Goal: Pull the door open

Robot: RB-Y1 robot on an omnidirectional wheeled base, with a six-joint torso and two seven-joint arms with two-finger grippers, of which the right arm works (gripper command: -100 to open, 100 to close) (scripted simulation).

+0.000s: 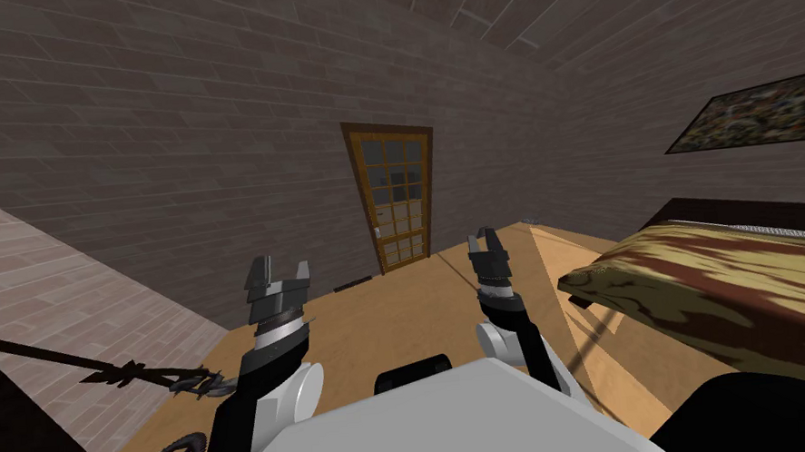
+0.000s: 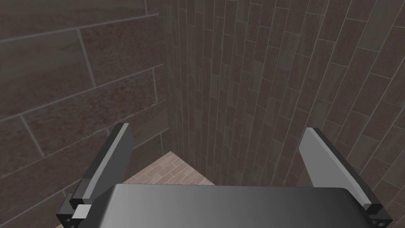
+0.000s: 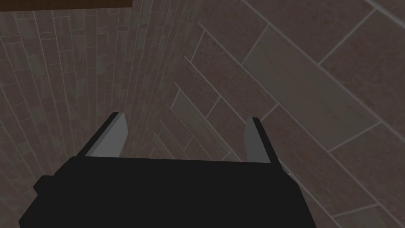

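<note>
At your left, what looks like a dark bicycle (image 1: pixel 159 381) sits close to the base, and your left gripper (image 1: pixel 280 270) is held up with its fingers spread, holding nothing. The brown glazed door (image 1: pixel 397 201) appears shut in the far wall, well apart from both arms, its small handle (image 1: pixel 377 233) on its left edge. Your right gripper (image 1: pixel 484 237) is also spread and empty with the bed (image 1: pixel 743 289) near it, so driving in could clip the bicycle or bed, and reaching too soon would leave the fingers short of the handle.
</note>
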